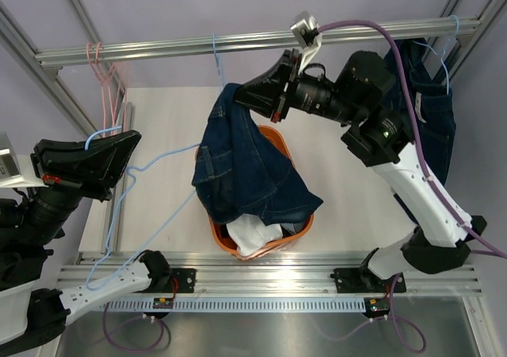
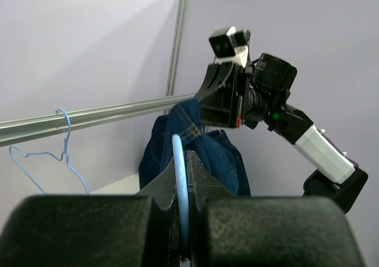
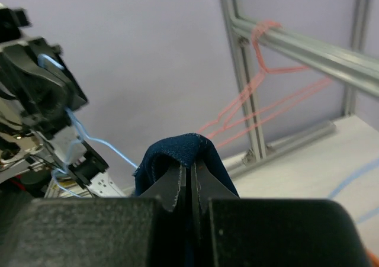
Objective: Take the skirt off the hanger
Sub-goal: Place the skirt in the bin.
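Fully closed, right end effector (image 3: 190,175) gripping skirt (image 3: 177,151)

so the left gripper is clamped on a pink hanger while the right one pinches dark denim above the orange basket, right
Not pink. The left wrist view shows the left gripper shut on a light-blue hanger; the pink hangers hang on the rail, untouched. The rest stands: the right gripper pinches dark denim above the orange basket.

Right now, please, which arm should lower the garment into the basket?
Right: the right gripper is shut on the denim garment above the orange basket; the left gripper holds a blue hanger.
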### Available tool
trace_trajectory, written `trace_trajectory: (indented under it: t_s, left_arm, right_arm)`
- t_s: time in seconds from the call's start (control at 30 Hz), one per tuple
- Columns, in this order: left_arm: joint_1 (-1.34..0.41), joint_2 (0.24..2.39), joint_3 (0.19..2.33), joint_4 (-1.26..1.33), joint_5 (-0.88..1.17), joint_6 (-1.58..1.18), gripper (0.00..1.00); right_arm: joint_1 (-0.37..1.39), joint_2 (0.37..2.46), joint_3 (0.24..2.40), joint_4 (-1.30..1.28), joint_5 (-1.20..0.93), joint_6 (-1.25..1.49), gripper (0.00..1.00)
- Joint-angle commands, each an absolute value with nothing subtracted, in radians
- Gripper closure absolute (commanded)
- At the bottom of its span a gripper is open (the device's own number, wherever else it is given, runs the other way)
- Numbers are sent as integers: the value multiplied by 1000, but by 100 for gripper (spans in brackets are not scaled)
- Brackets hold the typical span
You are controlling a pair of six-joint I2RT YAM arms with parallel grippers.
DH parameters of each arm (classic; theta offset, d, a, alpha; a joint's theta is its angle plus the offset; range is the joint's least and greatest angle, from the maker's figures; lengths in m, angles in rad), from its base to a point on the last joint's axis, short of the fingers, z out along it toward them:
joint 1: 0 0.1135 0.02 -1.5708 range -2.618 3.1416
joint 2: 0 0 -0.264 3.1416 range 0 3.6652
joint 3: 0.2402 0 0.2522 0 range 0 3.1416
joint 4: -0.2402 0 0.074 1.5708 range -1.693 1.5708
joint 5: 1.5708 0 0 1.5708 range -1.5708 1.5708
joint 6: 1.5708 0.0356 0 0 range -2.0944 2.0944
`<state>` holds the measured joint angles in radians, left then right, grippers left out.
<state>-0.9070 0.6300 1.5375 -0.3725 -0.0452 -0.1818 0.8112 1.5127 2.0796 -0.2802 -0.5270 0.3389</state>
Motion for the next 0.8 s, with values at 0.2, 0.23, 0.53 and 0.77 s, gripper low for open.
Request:
trace_trajectory:
  t_s: [0.2, 0.23, 0.53, 0.77]
  left_arm:
    - [-908, 679, 1609, -299, 5, -256, 100]
    - [-908, 686, 1612, -302, 5, -262, 100]
    - [-907, 821, 1736, -423, -60, -285, 100]
    - [-907, 882, 1818, -509, -60, -290, 100]
  right_arm:
    - [819, 1255, 1537, -452, -169, 244, 100]
    - [830, 1258, 1499, -475, -152, 253, 100]
    - [997, 1437, 1238, -609, 107, 397, 100]
    - [993, 1554, 1146, -592, 219, 512, 98]
